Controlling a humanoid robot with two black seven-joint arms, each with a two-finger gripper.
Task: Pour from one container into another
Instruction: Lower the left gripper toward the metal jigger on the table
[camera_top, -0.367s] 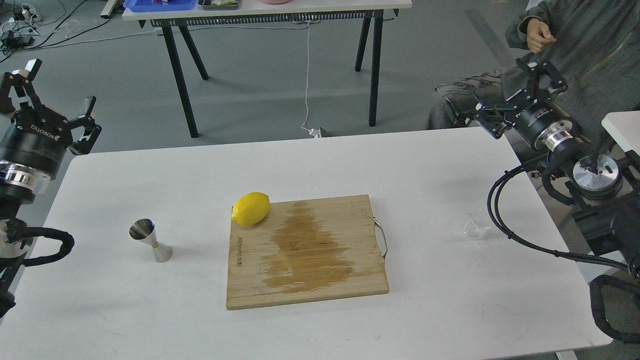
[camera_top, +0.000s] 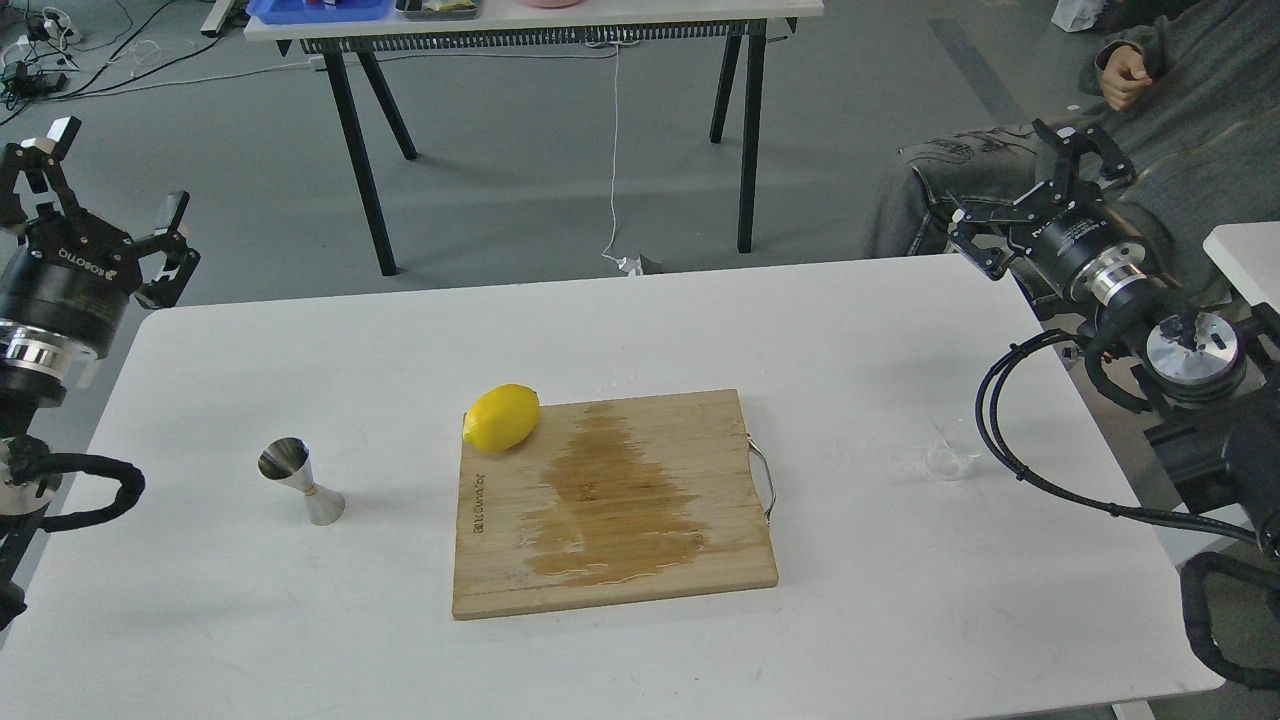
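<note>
Gleaming hourglass steel jigger (camera_top: 300, 480) left of faint clear glass cup (camera_top: 950, 457).

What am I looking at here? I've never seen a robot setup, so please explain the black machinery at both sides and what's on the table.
The one picture is taken from the robot's own head, looking down at a white table. The black parts are its two arms. The left hand and right hand are both open, raised at the table's far corners, holding nothing. On the table: a steel jigger, a lemon on the corner of a wet-stained cutting board, and a tiny clear glass cup. A person sits behind.
</note>
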